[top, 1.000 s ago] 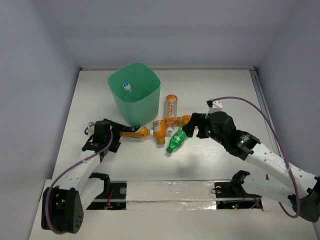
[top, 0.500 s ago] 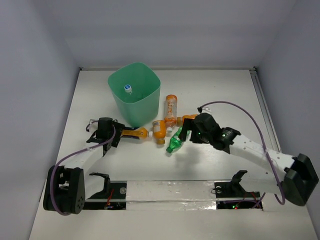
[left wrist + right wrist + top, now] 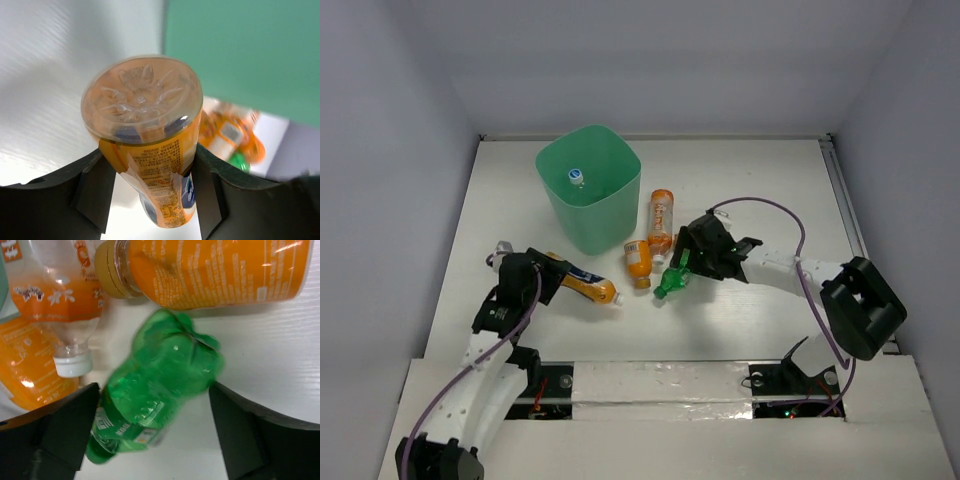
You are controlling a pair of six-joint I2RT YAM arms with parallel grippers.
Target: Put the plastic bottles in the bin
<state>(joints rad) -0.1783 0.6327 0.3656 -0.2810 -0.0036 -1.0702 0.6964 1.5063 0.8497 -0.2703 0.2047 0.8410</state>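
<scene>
From above, you see the mint-green bin (image 3: 603, 222) standing upright at the back-left of the table (image 3: 770, 170), with one white-capped bottle (image 3: 576, 177) inside. Your left gripper (image 3: 542, 278) is clamped on an orange bottle (image 3: 586, 284) just in front of the bin. Your right gripper (image 3: 692, 262) sits at the green bottle (image 3: 671, 281), beside two more orange ones.

On the left wrist, the fingers (image 3: 95, 187) squeeze the orange bottle's label just below its petal-moulded base; the bin wall fills the upper right.

On the right wrist, both fingers (image 3: 65, 432) flank the green bottle's crumpled sides as it lies on the table.
</scene>
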